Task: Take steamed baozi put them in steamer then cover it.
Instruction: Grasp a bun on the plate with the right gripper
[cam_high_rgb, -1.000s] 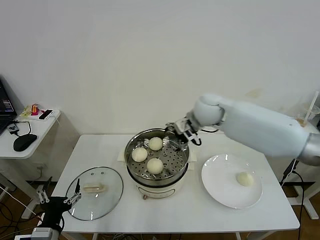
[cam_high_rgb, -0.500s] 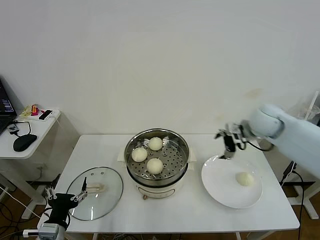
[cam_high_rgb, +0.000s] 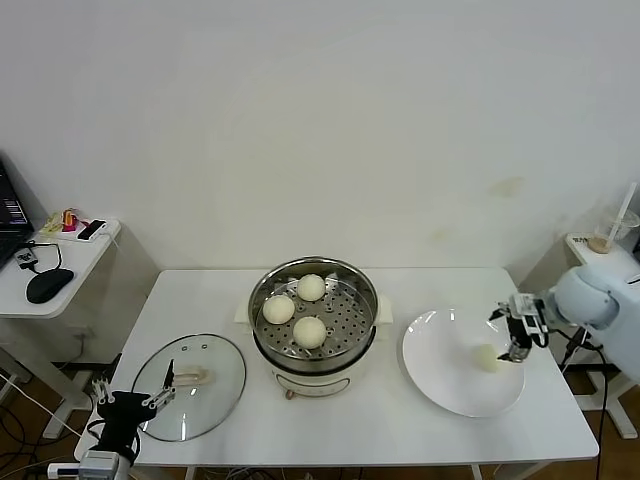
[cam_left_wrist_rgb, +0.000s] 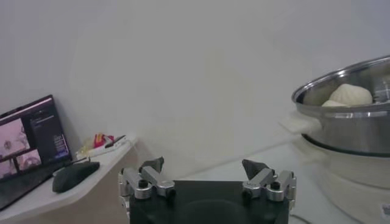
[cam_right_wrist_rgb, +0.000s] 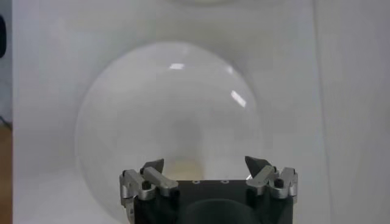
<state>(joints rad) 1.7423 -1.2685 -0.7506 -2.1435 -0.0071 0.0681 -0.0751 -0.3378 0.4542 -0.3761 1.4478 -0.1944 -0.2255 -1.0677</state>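
A side table (cam_high_rgb: 75, 250) stands at the far left with a black mouse (cam_high_rgb: 48, 284) on it, and the left wrist view shows a laptop (cam_left_wrist_rgb: 30, 137) there too; the left gripper (cam_high_rgb: 130, 402) sits low at the near left corner of the white table (cam_high_rgb: 340, 430), fingers spread with nothing between them, just beside the near edge of the cover (cam_high_rgb: 190, 386); the cover lies flat on the table left of the steamer (cam_high_rgb: 314, 322), its cream bar handle (cam_high_rgb: 189, 377) facing up; the steamer stands mid-table, uncovered, and three steamed baozi (cam_high_rgb: 310, 331) rest on its perforated tray, one toward the back, one to the left, one nearest the front; to its right lies a white plate (cam_high_rgb: 445, 385) holding the fourth baozi (cam_high_rgb: 486, 357), off toward the plate's right side; the right gripper (cam_high_rgb: 517, 330) hangs over that side of the plate, just above and beside the bun, its fingers (cam_right_wrist_rgb: 152, 166) parted and gripping nothing; in the right wrist view the bun (cam_right_wrist_rgb: 183, 168) shows pale between the open fingertips, lower down on the plate
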